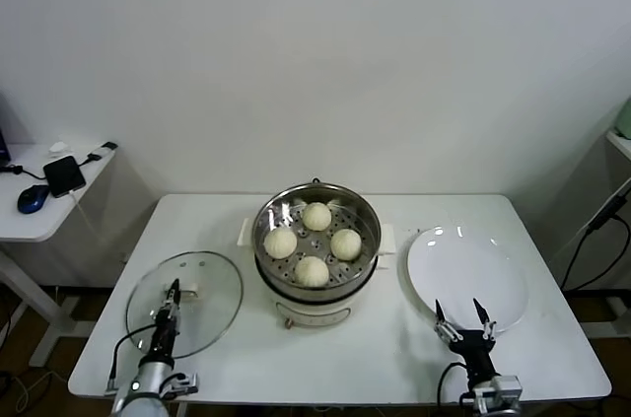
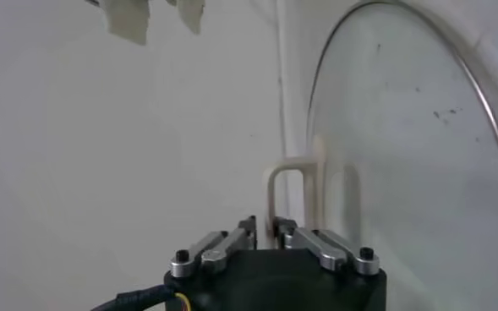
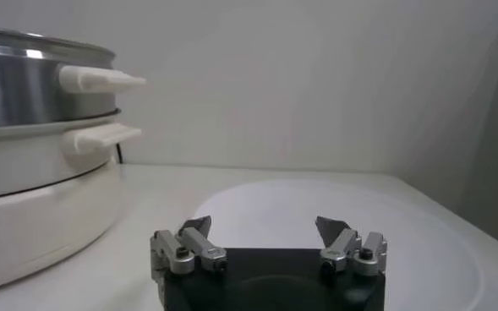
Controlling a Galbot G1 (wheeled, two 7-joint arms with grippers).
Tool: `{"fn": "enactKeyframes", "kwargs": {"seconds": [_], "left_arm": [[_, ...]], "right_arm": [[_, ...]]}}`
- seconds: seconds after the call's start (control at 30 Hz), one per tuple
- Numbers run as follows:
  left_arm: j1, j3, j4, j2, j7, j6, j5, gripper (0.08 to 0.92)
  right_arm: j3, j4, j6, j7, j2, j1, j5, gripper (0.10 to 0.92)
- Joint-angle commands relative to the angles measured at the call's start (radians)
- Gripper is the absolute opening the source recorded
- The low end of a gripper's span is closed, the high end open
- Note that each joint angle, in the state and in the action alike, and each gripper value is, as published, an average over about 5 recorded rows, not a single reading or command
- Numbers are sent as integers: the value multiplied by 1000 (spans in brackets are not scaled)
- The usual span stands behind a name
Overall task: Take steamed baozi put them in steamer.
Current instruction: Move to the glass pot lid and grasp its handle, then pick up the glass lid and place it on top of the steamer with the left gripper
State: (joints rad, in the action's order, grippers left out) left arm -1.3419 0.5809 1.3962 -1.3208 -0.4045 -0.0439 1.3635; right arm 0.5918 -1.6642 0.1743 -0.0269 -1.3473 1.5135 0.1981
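Several pale round baozi (image 1: 316, 216) lie on the perforated tray inside the shiny steamer (image 1: 367, 210) at the table's middle. To its left the glass lid (image 1: 212, 289) lies flat on the table. My left gripper (image 1: 174, 289) is at the lid's white handle (image 2: 292, 182). In the left wrist view the left gripper (image 2: 264, 226) is closing on one leg of that handle. My right gripper (image 1: 460, 311) stands open at the near edge of the white plate (image 1: 473, 269), with nothing between its fingers. The right wrist view shows the right gripper (image 3: 264, 224) with the steamer (image 3: 29, 84) off to one side.
The white plate (image 3: 316, 203) is bare. A separate side table (image 1: 39, 225) at the far left holds a phone (image 1: 64, 175) and a mouse (image 1: 32, 198). The white table's front edge (image 1: 325, 399) runs just beyond both wrists.
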Motion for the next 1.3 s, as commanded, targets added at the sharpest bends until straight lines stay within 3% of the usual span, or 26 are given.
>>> {"fn": "enactKeyframes", "kwargs": {"seconds": [0.03,0.2,0.33,0.47,0.63,0.87,1.1,1.3], "left_arm": [[3,0,-5,2,3,-1,-1,187],[-6,-1,24,-8,7,-3,-19,132],[-34,4,140,-1,49,-13,-69,132],[-71,15,305,39,143,-54,-149,132],[-92,35,508,144,315,-166,-289,132],[-25,-13,709,224,495,-369,-347,132],[83,-250,759,179,575,-534,-182,132],[153,-465,754,53,652,-629,-19,132]], "right_arm": [[1,-11,1,-2,-2,6,-3,823],[6,-25,1,-2,-1,12,-3,823],[11,-41,-10,4,-1,16,-10,823],[22,-46,-33,11,-1,18,-41,823],[34,-45,-57,23,-3,21,-70,823],[55,-42,-64,29,-16,14,-87,823],[54,-48,-53,23,-15,18,-88,823],[49,-32,-30,20,-9,22,-86,823]]}}
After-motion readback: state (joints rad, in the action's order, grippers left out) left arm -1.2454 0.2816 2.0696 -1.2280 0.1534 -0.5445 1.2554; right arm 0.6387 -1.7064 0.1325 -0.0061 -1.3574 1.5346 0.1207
